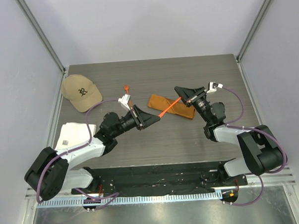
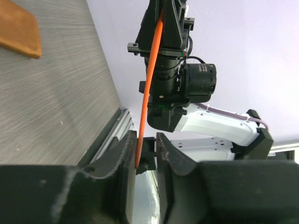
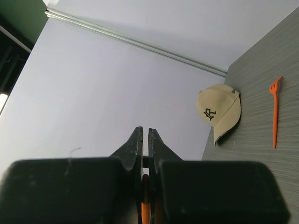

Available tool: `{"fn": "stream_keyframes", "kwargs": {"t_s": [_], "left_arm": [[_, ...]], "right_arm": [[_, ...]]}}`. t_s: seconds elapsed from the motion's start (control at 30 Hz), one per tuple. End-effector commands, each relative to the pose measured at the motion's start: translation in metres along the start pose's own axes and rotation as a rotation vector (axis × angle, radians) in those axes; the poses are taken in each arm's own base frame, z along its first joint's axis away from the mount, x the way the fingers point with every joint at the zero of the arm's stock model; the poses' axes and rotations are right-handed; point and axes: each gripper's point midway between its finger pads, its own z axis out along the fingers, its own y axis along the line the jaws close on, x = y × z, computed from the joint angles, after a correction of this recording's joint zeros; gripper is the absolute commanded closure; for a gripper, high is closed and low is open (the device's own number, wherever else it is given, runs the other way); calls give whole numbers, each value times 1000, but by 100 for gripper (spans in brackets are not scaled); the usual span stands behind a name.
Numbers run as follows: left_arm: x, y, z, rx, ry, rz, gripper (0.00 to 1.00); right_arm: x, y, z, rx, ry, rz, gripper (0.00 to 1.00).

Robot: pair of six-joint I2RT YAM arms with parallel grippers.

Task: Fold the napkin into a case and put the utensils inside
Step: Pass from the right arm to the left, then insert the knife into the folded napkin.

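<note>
The utensil point(image 1: 170, 107) looks light, thin and slick, likely springy, so it is best pinched flat near an end. It hangs over the case point(image 1: 158, 101), which lies mid-bench toward the far edge. The right tool point(image 1: 181, 97) clamps one end. The left tool point(image 1: 157, 118) stands narrow around the other end, with a gap showing. The fork point(image 1: 126, 88) lies beside the cap point(image 1: 80, 92), far left. The near bench point(image 1: 190, 137) offers room.
</note>
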Motion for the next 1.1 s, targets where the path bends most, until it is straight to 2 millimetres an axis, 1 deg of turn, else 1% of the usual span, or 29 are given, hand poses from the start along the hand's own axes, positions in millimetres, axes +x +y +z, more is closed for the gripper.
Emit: {"fn": "stream_keyframes", "kwargs": {"t_s": [0.0,0.13,0.17,0.2,0.23,0.27,0.3,0.33,0.37,0.4,0.43,0.47,0.5,0.53,0.57,0.6,0.63,0.7,0.73,0.77,0.8,0.83,0.87,0.9,0.93,0.97,1.0,1.03,1.07], "left_arm": [[-4,-20,5,82,-4,31,79],[-6,-21,12,75,34,65,100],[-15,-13,10,51,42,108,100],[-17,-7,10,33,82,141,100],[-21,3,13,-43,155,125,100],[-24,13,6,-67,240,117,100],[-34,11,8,-65,271,213,100],[-38,18,4,-95,300,219,100],[-38,35,-9,-175,355,166,100],[-46,33,-7,-149,395,251,100],[-47,37,-9,-151,426,284,100],[-44,54,-24,-229,484,199,100],[-57,58,-21,-251,507,194,100],[-61,72,-28,-262,554,249,100],[-72,83,-35,-293,549,226,100],[-78,84,-39,-322,568,202,100],[-78,102,-41,-307,629,230,100],[-87,106,-48,-323,666,187,100],[-88,115,-49,-309,697,179,100],[-96,122,-51,-306,699,210,100],[-108,122,-45,-321,691,246,100],[-104,116,-51,-318,733,217,100],[-106,123,-48,-279,756,238,100],[-117,119,-42,-268,742,262,100],[-118,119,-41,-263,750,248,100],[-119,128,-38,-256,766,252,100],[-128,130,-33,-266,761,266,100],[-128,133,-34,-278,774,243,100],[-127,147,-33,-279,789,219,100]], "right_arm": [[-4,19,1,-88,-47,-30,99],[3,15,-1,-81,-25,-28,99],[3,17,-5,-82,-4,-38,76],[5,-3,-7,12,21,-49,59],[4,-11,-11,63,39,-72,37],[3,-14,-13,102,56,-106,30],[3,-34,-26,231,106,-192,24],[-5,-26,-26,262,103,-248,9],[-10,-28,-30,323,111,-307,2],[-14,-52,-49,510,126,-331,0],[-26,-38,-42,524,147,-474,0],[-31,-40,-46,573,155,-526,0],[-37,-58,-64,704,171,-561,0],[-50,-55,-68,752,161,-634,0],[-51,-60,-74,794,170,-649,0],[-50,-68,-84,844,199,-657,0],[-50,-71,-86,864,215,-662,0],[-43,-80,-92,882,269,-661,0],[-36,-85,-94,886,308,-644,0],[-32,-99,-98,914,354,-612,0],[-28,-107,-100,921,394,-579,0],[-21,-115,-104,924,429,-546,0],[-18,-125,-110,938,464,-495,0],[-18,-130,-111,941,477,-490,0],[-16,-135,-115,952,487,-483,0],[-18,-139,-117,963,487,-477,0],[-18,-140,-118,960,492,-478,0],[-20,-139,-118,957,487,-478,0],[-20,-139,-118,956,486,-476,0]]}}
